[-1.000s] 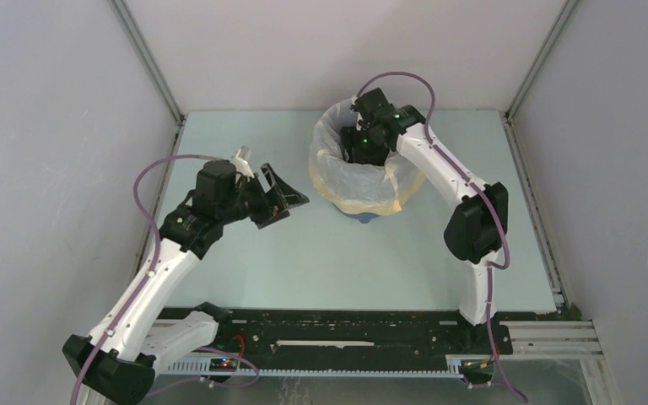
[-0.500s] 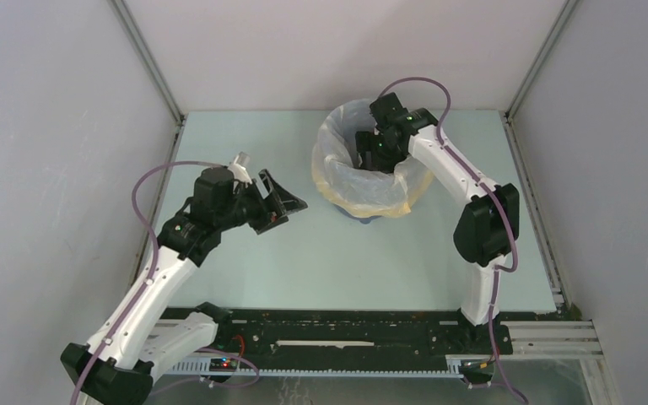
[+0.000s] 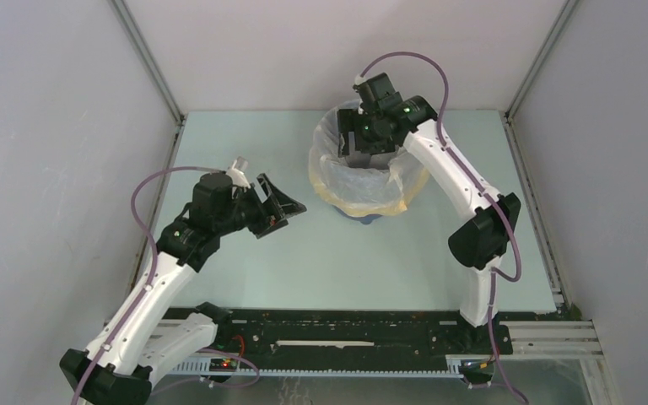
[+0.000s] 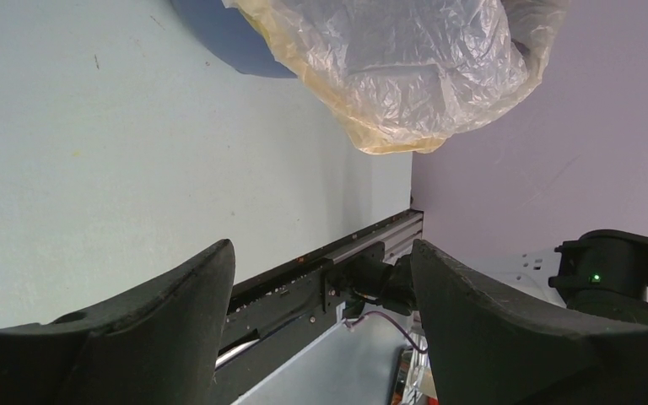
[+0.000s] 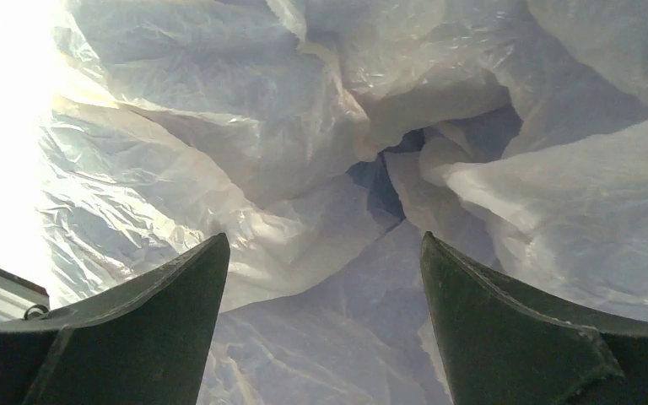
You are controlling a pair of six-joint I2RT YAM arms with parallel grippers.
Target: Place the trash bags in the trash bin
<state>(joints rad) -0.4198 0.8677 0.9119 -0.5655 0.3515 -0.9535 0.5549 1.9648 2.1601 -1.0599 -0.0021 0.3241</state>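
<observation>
The trash bag, pale translucent with a yellow rim band, lines and drapes over the blue trash bin, of which only the base shows. In the left wrist view the bag hangs over the bin. My right gripper is open and reaches down into the bag's mouth; its wrist view shows crinkled plastic all around and blue bin bottom. My left gripper is open and empty, left of the bin, above the table.
The pale table lies between grey enclosure walls. A black rail runs along the near edge by the arm bases. The right arm's forearm crosses over the bin's right side.
My right gripper has risen inside the bag's mouth. The bag's rim has shifted slightly. My left arm has drawn back a little.
</observation>
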